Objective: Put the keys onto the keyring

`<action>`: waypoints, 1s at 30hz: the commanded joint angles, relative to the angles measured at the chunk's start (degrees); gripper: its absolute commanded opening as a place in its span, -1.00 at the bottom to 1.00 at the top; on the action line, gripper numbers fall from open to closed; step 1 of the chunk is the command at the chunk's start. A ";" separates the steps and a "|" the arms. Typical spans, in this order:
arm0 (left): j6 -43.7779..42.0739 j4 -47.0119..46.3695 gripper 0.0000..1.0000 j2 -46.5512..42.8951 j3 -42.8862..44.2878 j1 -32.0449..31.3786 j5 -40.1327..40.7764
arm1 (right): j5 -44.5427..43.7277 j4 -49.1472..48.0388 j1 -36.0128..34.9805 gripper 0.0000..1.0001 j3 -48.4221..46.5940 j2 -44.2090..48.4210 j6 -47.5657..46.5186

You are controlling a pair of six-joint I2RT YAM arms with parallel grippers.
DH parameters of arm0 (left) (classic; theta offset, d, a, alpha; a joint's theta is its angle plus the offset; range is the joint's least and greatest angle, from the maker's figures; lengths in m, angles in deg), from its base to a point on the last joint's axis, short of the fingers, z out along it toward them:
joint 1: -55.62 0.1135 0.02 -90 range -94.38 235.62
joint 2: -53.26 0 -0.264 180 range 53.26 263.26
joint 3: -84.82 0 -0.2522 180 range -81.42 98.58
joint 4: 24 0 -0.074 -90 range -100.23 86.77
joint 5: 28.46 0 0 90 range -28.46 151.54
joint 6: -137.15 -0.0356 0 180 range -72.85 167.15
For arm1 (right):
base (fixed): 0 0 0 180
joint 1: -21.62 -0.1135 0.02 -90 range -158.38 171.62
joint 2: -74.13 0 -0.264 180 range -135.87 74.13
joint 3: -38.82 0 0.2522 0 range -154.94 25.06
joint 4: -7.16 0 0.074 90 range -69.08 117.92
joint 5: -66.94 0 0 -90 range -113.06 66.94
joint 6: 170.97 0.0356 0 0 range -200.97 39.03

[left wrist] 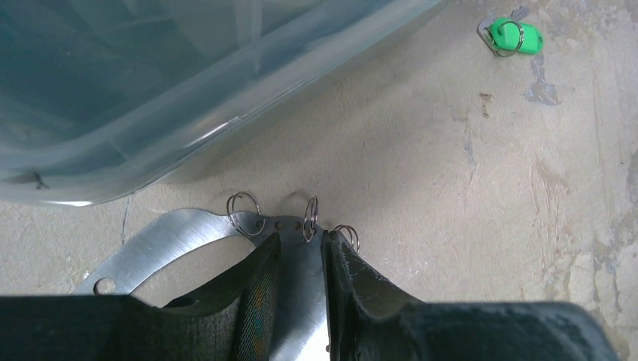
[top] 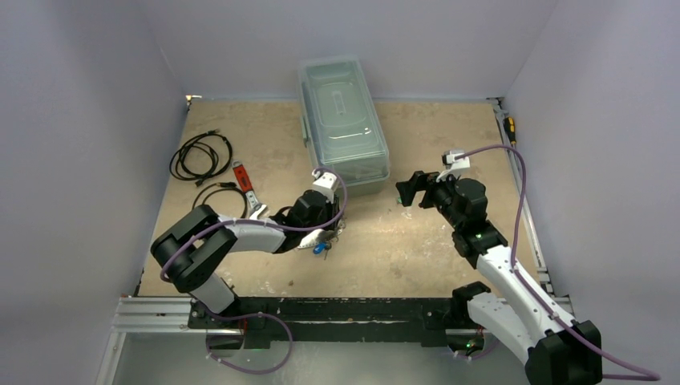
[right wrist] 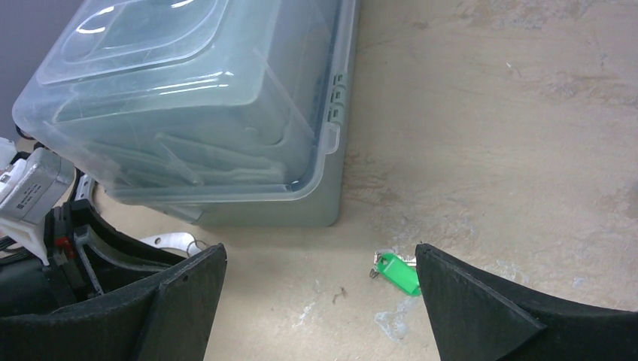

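**Green key lies below and beyond the right claw's open fingers; left claw is closing on the keyring band**

The left claw [left wrist: 302,252] is narrow. Its fingers [left wrist: 259,293] are closing around the flat crescent band of the large silvery-white oval keyring [left wrist: 173,241], not yet holding it, near the middle of the worktop [top: 401,257], toward the near edge. Small wire rings [left wrist: 243,213] stand up along the band just past the fingertips. In the top view a tiny blue-headed key [top: 319,249] shows just under this claw; whether it is on a ring cannot be told.

The right claw [right wrist: 320,256] stands wide and holds nothing. The tiny bright green-headed key [right wrist: 399,272] lies flat on the worktop ahead of it, seen between its fingers and closer to the right one. The key's long axis slants across that view, with its wire loop toward the left finger.

The right arm is judged much the nearer. From the left claw the green key is well apart, ahead and to the right.

The key rests just off the near right corner of the clear lidded plastic box [top: 343,120]. No brand or readable writing shows anywhere.
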 commanded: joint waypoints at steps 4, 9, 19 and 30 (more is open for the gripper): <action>-1.43 -4.15 -0.50 1.96 1.94 -0.36 0.92 | 1.17 -0.19 -0.33 0.98 -2.35 -0.33 0.48; -1.43 -4.52 -0.53 2.89 2.19 -0.36 0.98 | 1.11 -0.09 -0.28 0.98 -2.27 -0.33 0.33; -1.33 -5.35 -0.60 4.42 2.55 -0.38 0.81 | 1.60 -0.55 -0.34 0.98 -2.11 -1.55 0.84; -0.35 -6.82 -0.66 5.78 2.66 -0.48 0.25 | 1.79 -0.88 -0.34 0.98 -1.80 -2.16 1.17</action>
